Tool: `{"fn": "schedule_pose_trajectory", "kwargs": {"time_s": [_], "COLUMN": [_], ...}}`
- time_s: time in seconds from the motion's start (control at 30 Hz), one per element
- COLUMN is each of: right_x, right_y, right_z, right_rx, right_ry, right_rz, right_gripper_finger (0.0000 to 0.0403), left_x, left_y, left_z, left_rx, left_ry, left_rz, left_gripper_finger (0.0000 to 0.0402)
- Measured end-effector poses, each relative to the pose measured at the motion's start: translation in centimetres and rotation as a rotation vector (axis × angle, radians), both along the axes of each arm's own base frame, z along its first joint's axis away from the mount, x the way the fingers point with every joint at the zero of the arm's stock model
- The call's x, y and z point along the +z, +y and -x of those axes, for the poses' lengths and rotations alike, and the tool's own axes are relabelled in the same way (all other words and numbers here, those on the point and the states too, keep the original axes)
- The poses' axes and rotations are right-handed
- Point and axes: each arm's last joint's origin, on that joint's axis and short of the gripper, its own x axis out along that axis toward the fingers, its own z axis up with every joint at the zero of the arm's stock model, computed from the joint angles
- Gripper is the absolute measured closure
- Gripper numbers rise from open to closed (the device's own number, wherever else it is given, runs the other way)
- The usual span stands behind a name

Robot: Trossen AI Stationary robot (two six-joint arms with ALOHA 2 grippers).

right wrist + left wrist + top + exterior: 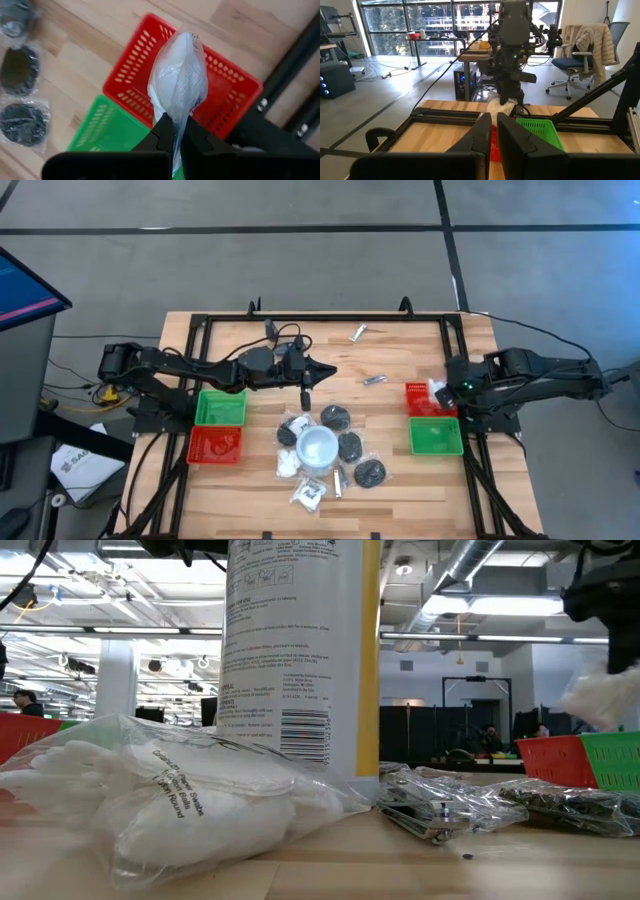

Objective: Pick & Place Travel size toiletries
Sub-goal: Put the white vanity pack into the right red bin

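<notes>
- Hanging from the right tool (178, 131), a white toiletry piece in a clear wrapper (178, 80) sits pinched between the two dark fingers, directly above the right-hand red tray (227, 100).
- Beside that red tray, on the side nearer the bench's front edge, lies the right-hand green tray (107, 130).
- The other toiletries, black round discs (349, 445) and white wrapped pieces (307, 494), lie loose around the white cup-like object (318, 447) at mid-bench, well apart from the red tray; a silvery stick (374, 379) lies between them and the far edge.
- The left tool (307, 393), fingers pressed together, hangs well away from the red tray, just beyond the pile on its far side.
- A second green tray (221, 408) and red tray (215, 445) sit at the bench's (400, 490) left side.
</notes>
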Motion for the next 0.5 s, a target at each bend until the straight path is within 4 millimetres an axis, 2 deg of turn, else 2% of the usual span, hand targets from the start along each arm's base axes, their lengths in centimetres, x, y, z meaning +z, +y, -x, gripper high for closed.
{"fn": "schedule_pose_trajectory", "kwargs": {"time_s": [0.5], "right_x": [-0.20], "right_y": [0.10], "right_z": [0.23], "right_rx": [-0.055], "right_ry": [0.052], "right_rz": [-0.052], "right_gripper_finger": [0.0400], "left_x": [-0.01], "left_y": [-0.02], "left_z": [-0.01], "left_rx": [-0.010], "left_ry": [0.001], "left_rz": [0.000], "left_gripper_finger": [0.0380]}}
